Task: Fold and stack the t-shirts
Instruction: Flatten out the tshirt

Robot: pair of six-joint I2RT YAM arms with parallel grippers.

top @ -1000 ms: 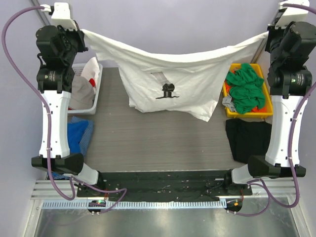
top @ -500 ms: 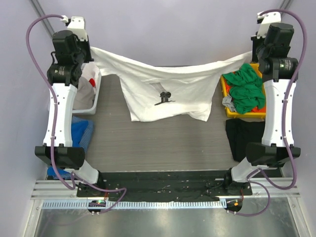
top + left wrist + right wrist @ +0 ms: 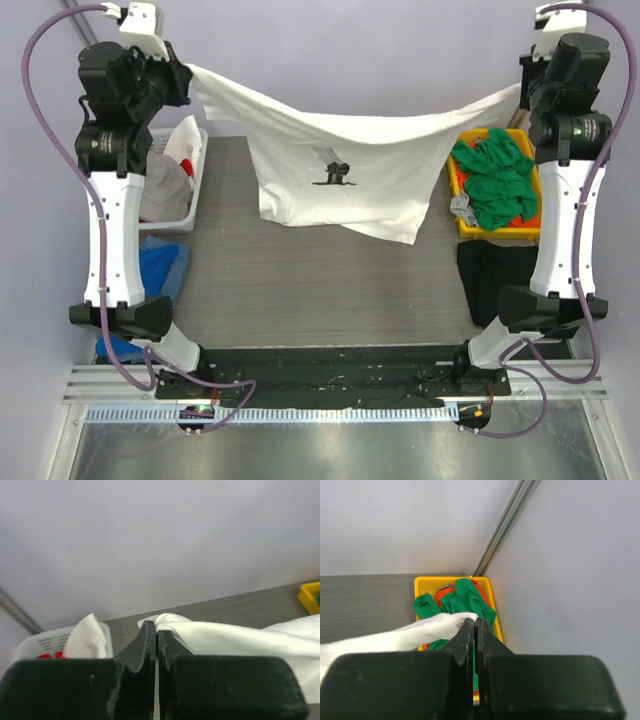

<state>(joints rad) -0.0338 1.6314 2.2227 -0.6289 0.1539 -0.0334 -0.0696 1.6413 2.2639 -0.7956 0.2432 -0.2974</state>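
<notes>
A white t-shirt [image 3: 350, 175] with a small black print hangs stretched in the air between both arms, its lower edge drooping toward the table. My left gripper [image 3: 188, 72] is shut on its left end, seen as bunched white cloth [image 3: 220, 635] at the pinched fingertips [image 3: 149, 630]. My right gripper [image 3: 522, 92] is shut on the right end [image 3: 420, 632]. Green t-shirts [image 3: 497, 180] lie heaped in a yellow bin [image 3: 500, 232]. A black t-shirt [image 3: 500, 280] lies flat on the table at the right.
A white basket [image 3: 190, 215] with clothes stands at the left edge, blue cloth [image 3: 160, 270] in front of it. The grey table [image 3: 320, 290] lies under the hanging shirt. The wall rises close behind both grippers.
The right arm dipped a little, keeping the white t-shirt stretched; its lower hem now hangs about as high and as spread as a second ago.
</notes>
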